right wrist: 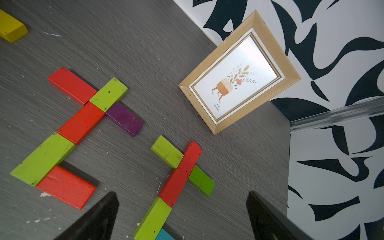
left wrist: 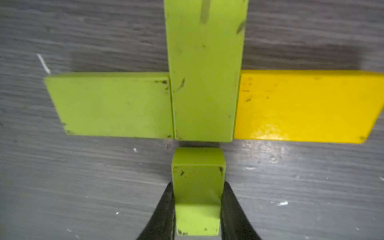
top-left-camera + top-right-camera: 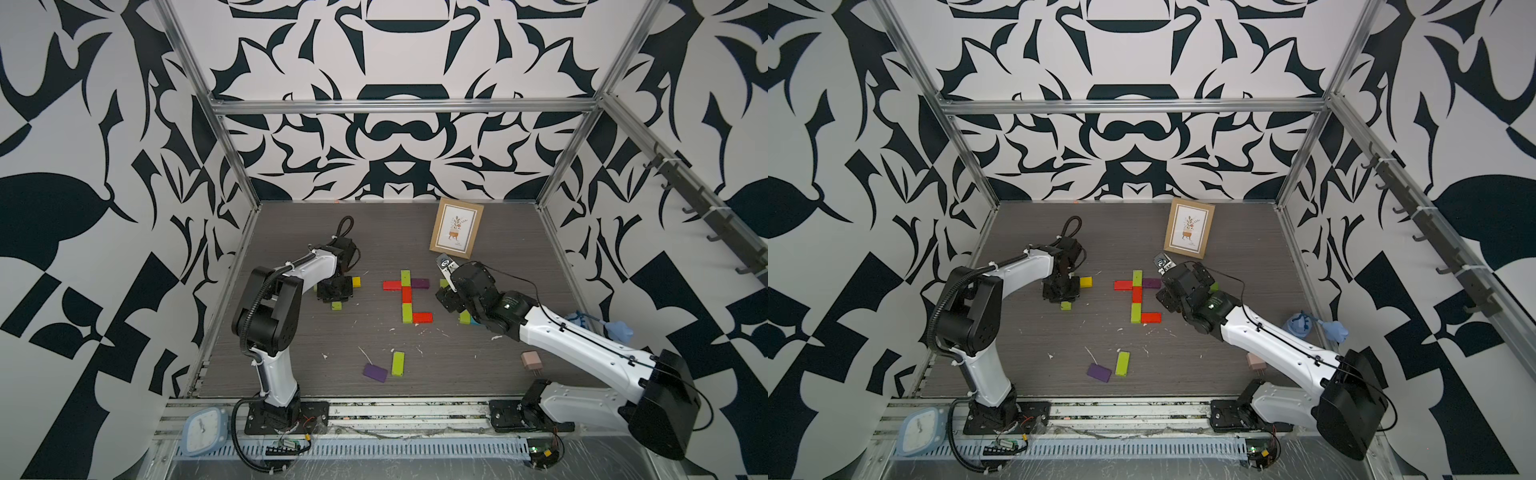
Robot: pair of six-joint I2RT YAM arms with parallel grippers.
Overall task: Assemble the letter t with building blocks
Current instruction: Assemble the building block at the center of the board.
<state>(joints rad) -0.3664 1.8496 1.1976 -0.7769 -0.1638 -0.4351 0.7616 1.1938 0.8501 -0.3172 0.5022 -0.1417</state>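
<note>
Lime block point(image 2: 198, 166) is clamped by left fingers point(image 2: 164, 207), pointed down at the desk point(image 2: 83, 187); right fingers point(image 1: 99, 218) are held wide.

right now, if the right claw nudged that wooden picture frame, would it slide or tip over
Probably tip: the picture frame stands upright on its narrow bottom edge, and any prop behind it is hidden. It looks like rigid wood, so it should not flex. Its front reflects light, possibly glass, so a fall might crack it.

Left arm point(image 3: 276, 374), right arm point(image 3: 582, 345): white shells, black joints; black cables.
</note>
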